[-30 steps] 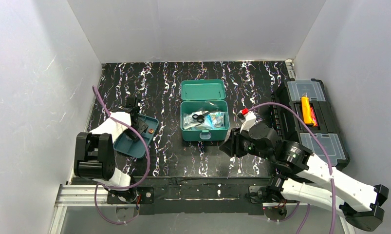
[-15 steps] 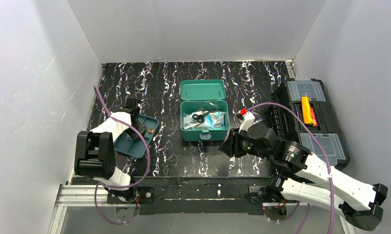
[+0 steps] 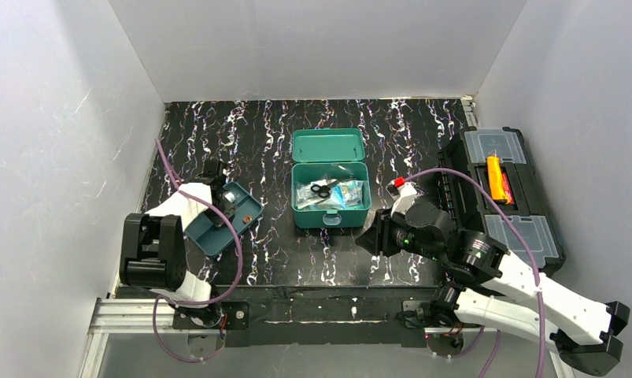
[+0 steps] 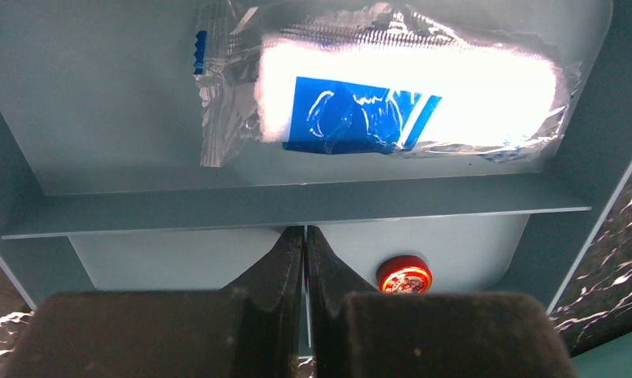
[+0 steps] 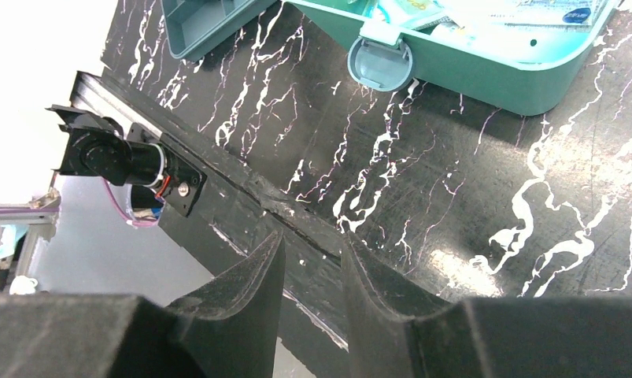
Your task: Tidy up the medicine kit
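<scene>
The teal medicine kit (image 3: 330,206) stands open at the table's middle, lid (image 3: 328,146) back, with packets and black scissors (image 3: 321,190) inside. Its darker inner tray (image 3: 210,233) is to the left, tilted, under my left gripper (image 3: 227,206), which is shut on nothing. In the left wrist view the gripper (image 4: 305,244) is closed and empty; the tray (image 4: 100,118) holds a blue-and-white bandage packet (image 4: 407,102) and a small red tin (image 4: 404,276). My right gripper (image 3: 373,236) is open and empty near the kit's front right; it (image 5: 312,252) hovers over the table's front edge, with the kit's latch (image 5: 381,61) beyond it.
A large black toolbox (image 3: 533,228) with clear compartment lids and an orange item (image 3: 495,178) stands at the right edge. White walls enclose the back and both sides. An aluminium rail (image 3: 131,315) runs along the near edge.
The tray has shifted right and turned under my left gripper. The right arm has drifted slightly.
</scene>
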